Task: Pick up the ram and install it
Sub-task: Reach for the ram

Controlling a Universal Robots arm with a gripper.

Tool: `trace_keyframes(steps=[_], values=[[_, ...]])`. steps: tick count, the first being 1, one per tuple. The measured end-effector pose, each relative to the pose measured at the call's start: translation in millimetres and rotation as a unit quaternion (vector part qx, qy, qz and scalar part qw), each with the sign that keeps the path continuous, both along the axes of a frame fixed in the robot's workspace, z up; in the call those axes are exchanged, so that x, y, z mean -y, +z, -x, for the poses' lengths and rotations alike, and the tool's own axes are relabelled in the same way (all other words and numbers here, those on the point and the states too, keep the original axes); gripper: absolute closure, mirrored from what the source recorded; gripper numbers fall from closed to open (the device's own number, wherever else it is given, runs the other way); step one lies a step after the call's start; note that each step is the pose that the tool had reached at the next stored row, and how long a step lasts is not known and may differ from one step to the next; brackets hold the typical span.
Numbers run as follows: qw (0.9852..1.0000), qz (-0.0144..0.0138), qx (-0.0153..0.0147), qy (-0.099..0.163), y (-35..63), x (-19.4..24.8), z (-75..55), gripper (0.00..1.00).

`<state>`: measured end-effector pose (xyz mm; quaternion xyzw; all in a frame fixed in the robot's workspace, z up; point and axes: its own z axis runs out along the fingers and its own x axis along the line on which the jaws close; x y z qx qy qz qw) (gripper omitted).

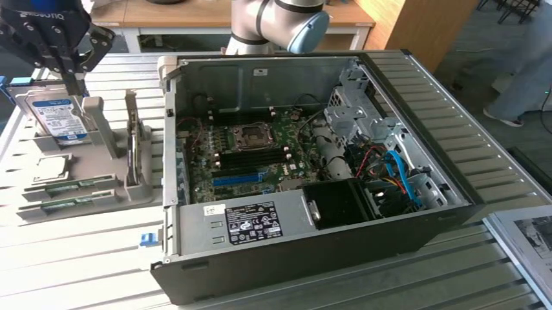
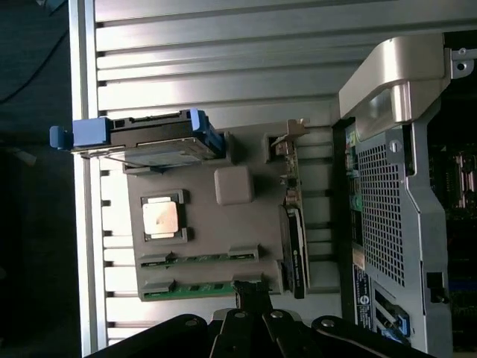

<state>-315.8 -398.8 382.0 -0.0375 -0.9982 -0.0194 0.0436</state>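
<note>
The black gripper [image 2: 252, 294], closed on nothing, hangs above a grey plastic tray [image 2: 216, 224]. Beneath it lie two long green ram sticks [image 2: 201, 287]; beyond, one square silver processor chip [image 2: 161, 218], one silver hard drive [image 2: 160, 145].

A ribbed metal tabletop [image 1: 77, 258] is brightly lit. A wooden desk [image 1: 172, 14] is seen behind it, and a grey floor [image 1: 483, 58] with a person's legs [image 1: 526, 84] at the exterior view's right.
</note>
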Motion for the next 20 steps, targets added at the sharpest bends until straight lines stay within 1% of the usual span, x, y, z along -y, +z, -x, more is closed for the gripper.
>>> trace_keyframes(steps=[1,7,9,11,12,13,14,15,20], values=[[1.0000,0.0000,0.0004,0.000,0.0,0.0,1.1,0.90],[1.0000,0.0000,0.0004,0.000,0.0,0.0,1.1,0.90],[1.0000,0.0000,0.0011,0.000,0.1,0.0,1.2,0.90],[1.0000,0.0000,0.0044,0.000,0.0,0.0,2.0,0.90],[1.0000,0.0000,0.0067,0.000,0.0,0.0,2.6,0.90],[1.0000,0.0000,0.0098,0.000,0.0,0.0,3.5,0.90],[0.9999,-0.0001,0.0120,0.000,-0.1,0.0,4.2,0.90],[0.9999,-0.0001,0.0126,0.000,-0.1,0.0,4.3,0.90],[0.9999,-0.0001,0.0126,0.000,0.0,0.0,4.5,0.90]])
